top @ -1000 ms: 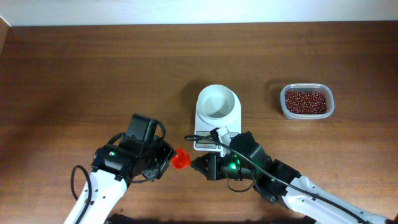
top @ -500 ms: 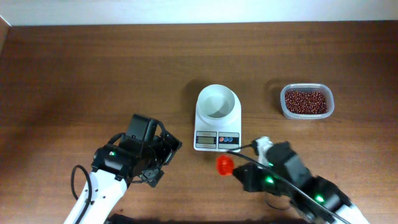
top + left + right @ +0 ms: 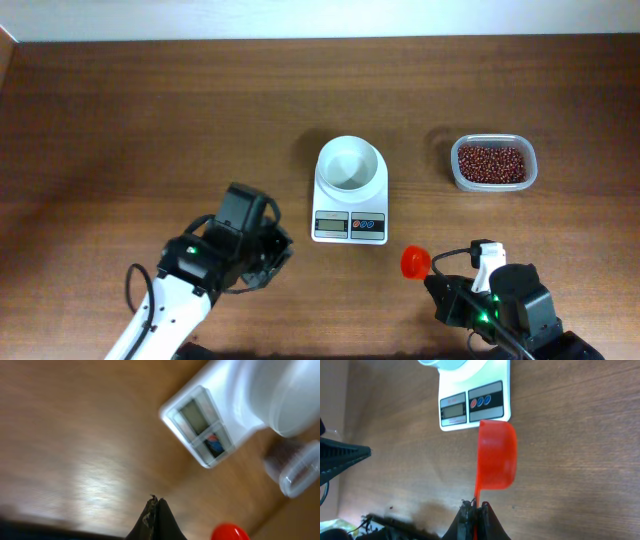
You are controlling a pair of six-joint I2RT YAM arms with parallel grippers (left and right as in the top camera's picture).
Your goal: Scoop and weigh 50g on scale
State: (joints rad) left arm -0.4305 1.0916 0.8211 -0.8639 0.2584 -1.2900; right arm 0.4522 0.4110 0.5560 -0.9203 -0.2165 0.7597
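Right, the scale sits near the middle of the table, with its round white bowl on the far end and its grey display and three small buttons on the end facing me. The inside of the bowl shows plain white. The beans lie in a loose reddish-brown heap inside a clear tub, which stands to the right of the scale and well apart from it, roughly level with the bowl. The orange-red scoop is near the scale's front right corner, on my side of it, and does not touch it. My right gripper is clamped on the scoop's thin handle. In the right wrist view the cup of the scoop points away from the fingers, toward the display end of the scale. From that angle I see only the outside of the cup, so I cannot tell what is in it, nor whether it rests on the wood or hangs above it. My left gripper is off to the front left of the scale, clear of it, with its two fingertips pressed together and nothing between them, over bare wood.
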